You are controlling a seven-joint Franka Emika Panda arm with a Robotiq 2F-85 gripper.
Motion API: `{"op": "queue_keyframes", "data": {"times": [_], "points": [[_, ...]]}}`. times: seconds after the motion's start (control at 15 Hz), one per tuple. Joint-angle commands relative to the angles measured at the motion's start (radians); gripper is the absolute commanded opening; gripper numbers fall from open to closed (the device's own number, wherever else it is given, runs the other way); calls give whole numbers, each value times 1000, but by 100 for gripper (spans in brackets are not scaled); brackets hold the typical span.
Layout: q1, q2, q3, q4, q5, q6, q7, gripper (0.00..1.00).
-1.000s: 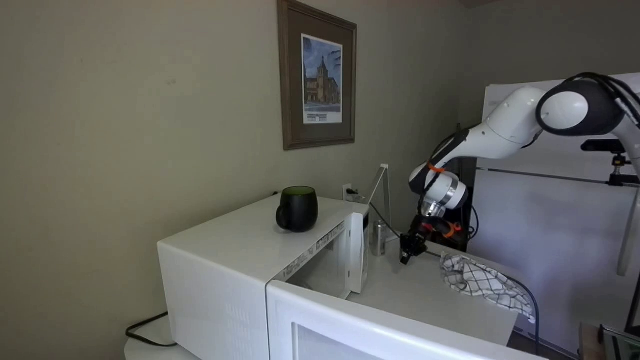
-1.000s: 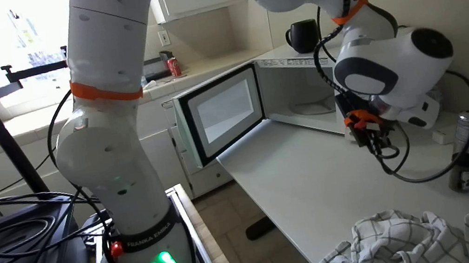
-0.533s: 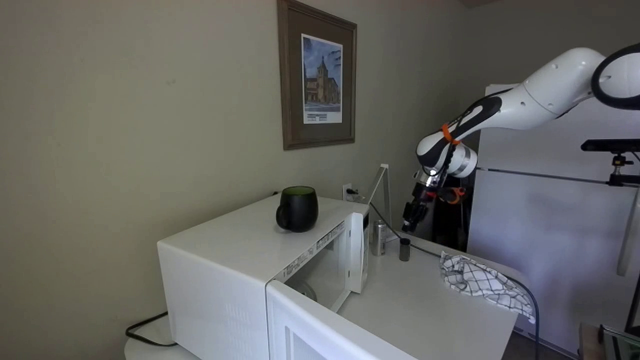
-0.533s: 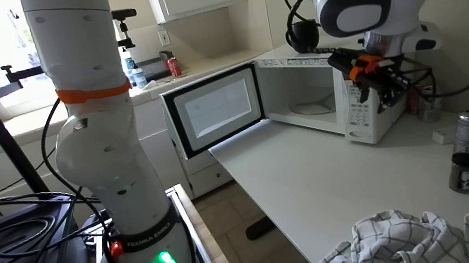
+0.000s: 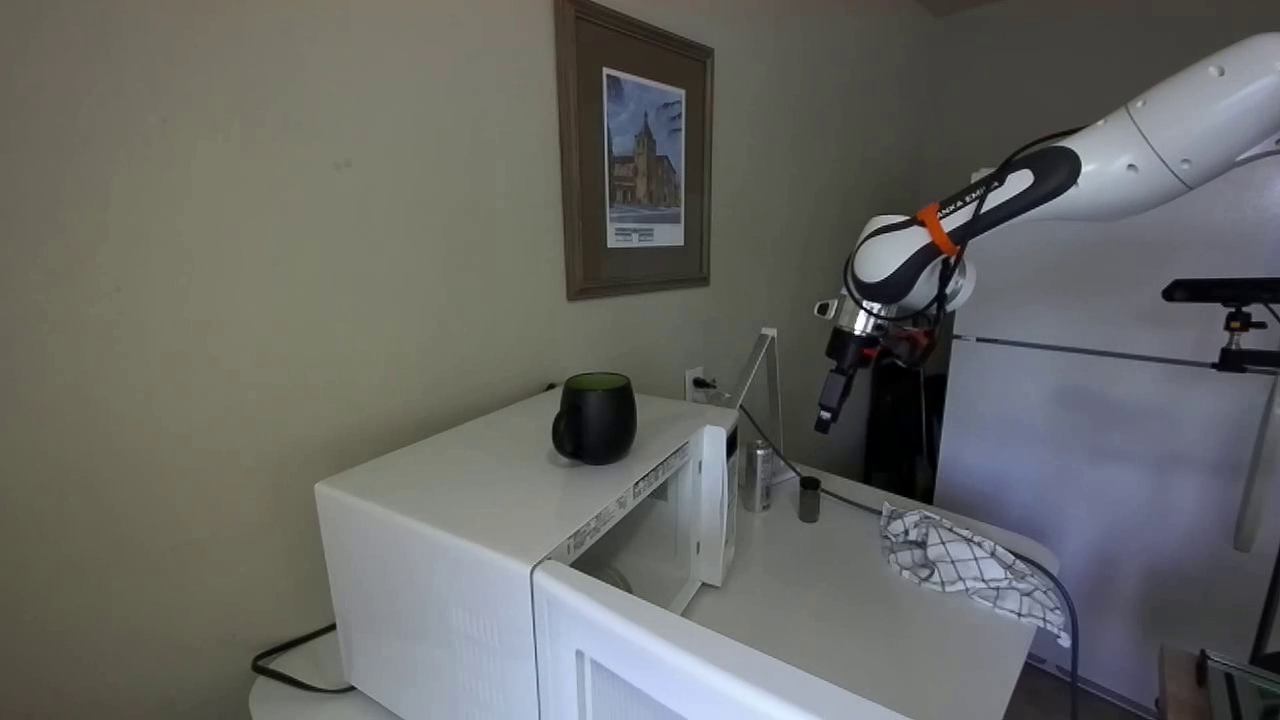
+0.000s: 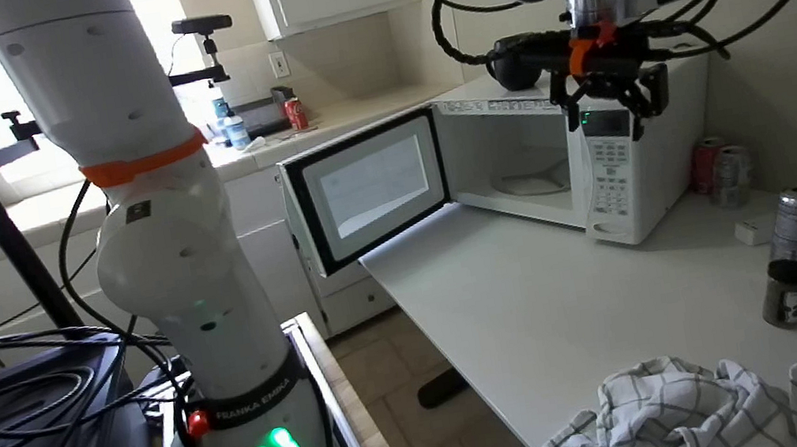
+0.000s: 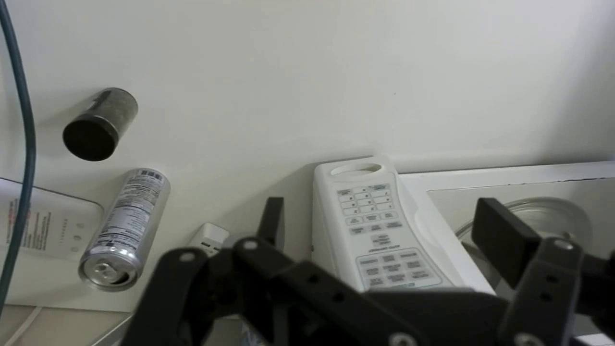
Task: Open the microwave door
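item, hazard: microwave door [image 6: 373,187], near the centre of an exterior view, stood wide open; a stray brush of the arm [image 5: 1120,175] could have nudged it back toward closing. item, hazard: black mug [image 5: 595,420] atop the microwave [image 5: 500,490], liable to topple if the arm swept low over it. item, fingers [image 7: 504,240]: were apart, nothing between them, well clear of the door. item, pose: arm slanted down from the upper right of an exterior view, fingers angled downward above the counter [image 5: 850,600].
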Motion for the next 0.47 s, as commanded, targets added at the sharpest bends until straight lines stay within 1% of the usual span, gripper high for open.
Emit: {"op": "queue_keyframes", "data": {"times": [0.0,0.4], "points": [[5,-9,-2,-4,-1,-9,-3,100],[5,-14,-3,-12,-1,-10,-12,100]]}}
